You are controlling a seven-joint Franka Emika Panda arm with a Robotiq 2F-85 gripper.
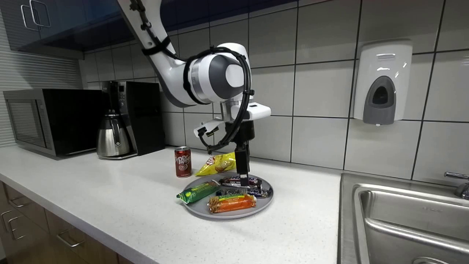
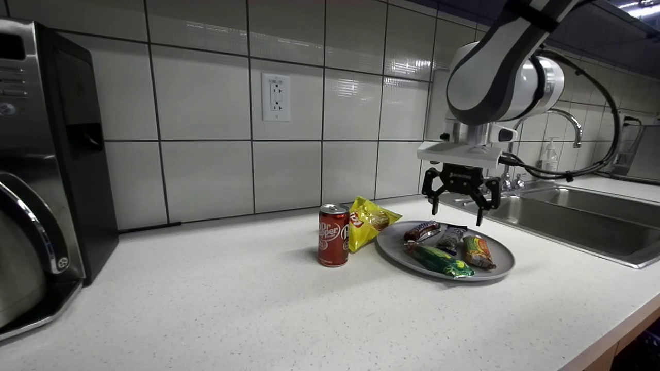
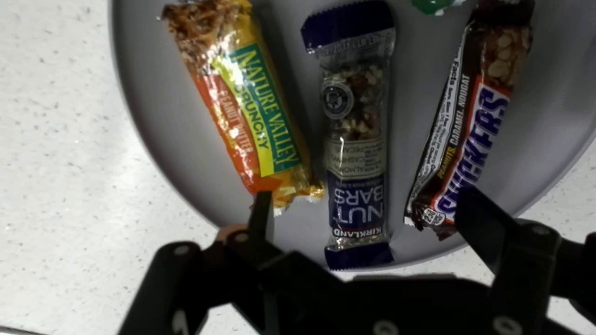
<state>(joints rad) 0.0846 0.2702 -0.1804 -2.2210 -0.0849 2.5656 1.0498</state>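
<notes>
Pincer [image 2: 457, 218]: spread wide, its two fingers well apart, pointing down above the plate [image 3: 554, 102].
Nut bar [image 3: 357, 135]: Kirkland, dark blue ends; flat on the plate, midmost of three, between the fingers in the wrist view.
Nut bar axis: near to far in the wrist view, almost straight; KIRKLAND end near, at the plate's rim, lettering upside down.
Peanut butter bar [image 3: 242, 107]: Nature Valley, left of the nut bar; long axis slanting from far left to near right.
Snickers bar [image 3: 470, 121]: right of the nut bar; long axis slanting from far right to near left, one finger overlapping its near end in the wrist view.
Green-wrapped bar [image 1: 199, 191]: at the plate's left in an exterior view, near-left end jutting past the rim.
Soda can [image 2: 333, 234]: red Dr Pepper, upright on the table [image 2: 232, 309], left of the plate in both exterior views.
Chip bag [image 2: 367, 226]: yellow, just beside the soda can.
</notes>
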